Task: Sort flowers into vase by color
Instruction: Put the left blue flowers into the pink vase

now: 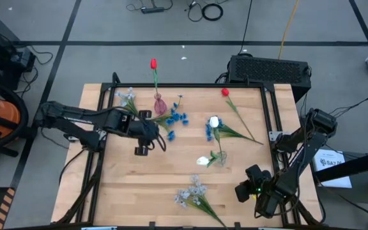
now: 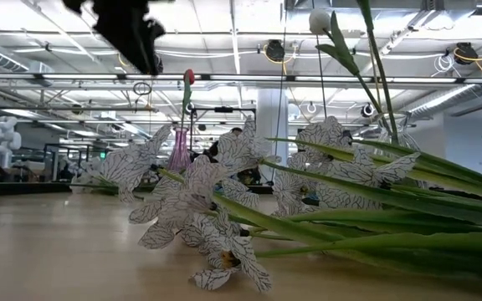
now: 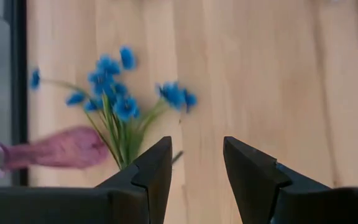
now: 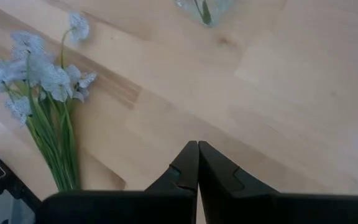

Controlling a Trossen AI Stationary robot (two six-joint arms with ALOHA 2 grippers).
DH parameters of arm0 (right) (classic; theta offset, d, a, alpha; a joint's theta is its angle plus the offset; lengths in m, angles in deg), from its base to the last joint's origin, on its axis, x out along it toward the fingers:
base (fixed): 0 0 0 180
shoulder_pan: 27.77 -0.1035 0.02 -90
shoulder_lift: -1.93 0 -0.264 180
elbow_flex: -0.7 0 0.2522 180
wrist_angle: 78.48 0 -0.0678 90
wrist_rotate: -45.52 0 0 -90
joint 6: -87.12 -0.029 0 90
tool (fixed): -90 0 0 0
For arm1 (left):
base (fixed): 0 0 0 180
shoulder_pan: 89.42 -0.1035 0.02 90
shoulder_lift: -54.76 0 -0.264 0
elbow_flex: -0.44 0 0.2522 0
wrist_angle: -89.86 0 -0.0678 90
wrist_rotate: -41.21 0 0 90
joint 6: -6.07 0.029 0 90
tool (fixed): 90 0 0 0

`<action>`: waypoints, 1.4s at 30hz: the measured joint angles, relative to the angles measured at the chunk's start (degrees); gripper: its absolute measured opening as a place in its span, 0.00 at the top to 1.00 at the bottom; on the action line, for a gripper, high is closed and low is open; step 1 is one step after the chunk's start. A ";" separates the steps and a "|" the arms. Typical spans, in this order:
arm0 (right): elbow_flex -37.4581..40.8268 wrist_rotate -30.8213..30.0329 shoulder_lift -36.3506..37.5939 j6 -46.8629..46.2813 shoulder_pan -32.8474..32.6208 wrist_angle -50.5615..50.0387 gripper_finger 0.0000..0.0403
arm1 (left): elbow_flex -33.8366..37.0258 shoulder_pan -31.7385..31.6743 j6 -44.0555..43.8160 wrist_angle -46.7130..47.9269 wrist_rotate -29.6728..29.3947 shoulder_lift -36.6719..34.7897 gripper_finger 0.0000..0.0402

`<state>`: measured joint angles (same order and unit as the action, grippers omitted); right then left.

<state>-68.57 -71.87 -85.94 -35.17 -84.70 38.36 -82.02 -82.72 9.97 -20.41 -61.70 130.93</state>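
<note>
- Your left gripper (image 1: 151, 145) is hovering with fingers parted and empty over the wooden table (image 1: 139, 185), the blue spray (image 1: 176, 117) lying just beyond it, beside the pink vase (image 1: 160, 103) holding one red tulip (image 1: 153, 64).
- Your right gripper (image 1: 245, 190) is waiting clenched at the near right, the pale lavender-white spray (image 1: 192, 193) lying to its left.
- The table is standing on grey floor, with cables trailing at the far side.
- The blue spray's stems are running left to right, blossoms pointing right; the loose red tulip (image 1: 225, 92) is lying diagonally, bud at the far left.
</note>
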 joint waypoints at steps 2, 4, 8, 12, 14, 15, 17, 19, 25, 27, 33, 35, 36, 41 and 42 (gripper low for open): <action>0.00 2.64 0.02 0.33 0.09 -0.11 1.00 | 4.97 -2.11 0.00 -3.54 1.49 -2.49 0.62; 0.00 6.25 0.01 1.74 0.55 -0.55 1.00 | 9.06 -3.89 0.00 -6.59 3.10 -4.18 0.62; 0.00 11.19 1.64 5.83 2.41 -3.87 1.00 | 14.06 -6.54 -0.04 -12.72 6.76 -5.43 0.62; 1.34 8.02 6.80 11.45 5.37 -8.59 1.00 | 15.46 -8.22 -0.29 -17.16 9.65 -4.95 0.62; 4.06 7.73 11.03 13.91 7.30 -9.88 1.00 | 15.46 -8.68 -0.57 -19.22 9.91 -4.64 0.62; 6.02 7.67 13.50 15.27 8.43 -9.79 1.00 | 15.46 -8.77 -0.57 -20.04 9.90 -4.65 0.62; 10.48 7.08 19.08 18.17 10.85 -8.36 1.00 | 15.46 -8.98 -0.56 -22.59 9.90 -4.68 0.62; 14.99 5.22 25.26 22.24 13.61 -5.43 1.00 | 15.46 -9.02 -0.54 -24.06 9.85 -4.66 0.62; 25.20 0.06 42.50 34.91 22.85 2.03 1.00 | 15.46 -9.21 -0.03 -27.16 6.66 -4.66 0.62; 26.67 0.08 46.72 40.68 26.41 3.06 1.00 | 15.46 -9.81 -0.11 -27.37 5.94 -4.68 0.62; 27.02 0.37 54.09 60.89 36.81 6.47 1.00 | 15.44 -11.10 0.02 -27.10 3.58 -3.89 0.62; 27.02 0.60 54.82 64.29 39.67 6.88 1.00 | 15.44 -12.13 0.04 -25.85 3.63 -2.88 0.62; 27.02 0.91 54.92 65.57 40.92 7.19 1.00 | 15.44 -12.63 0.11 -25.23 3.62 -2.26 0.62; 27.02 5.28 54.58 70.69 45.41 8.88 1.00 | 15.45 -15.69 3.20 -21.52 3.74 2.29 0.62; 27.02 6.12 54.50 70.97 46.05 8.90 1.00 | 15.44 -16.58 4.16 -21.57 3.98 3.23 0.62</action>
<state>-41.55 -65.76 -31.44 35.79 -38.65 47.25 -66.58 -99.30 14.13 -41.98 -57.72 134.16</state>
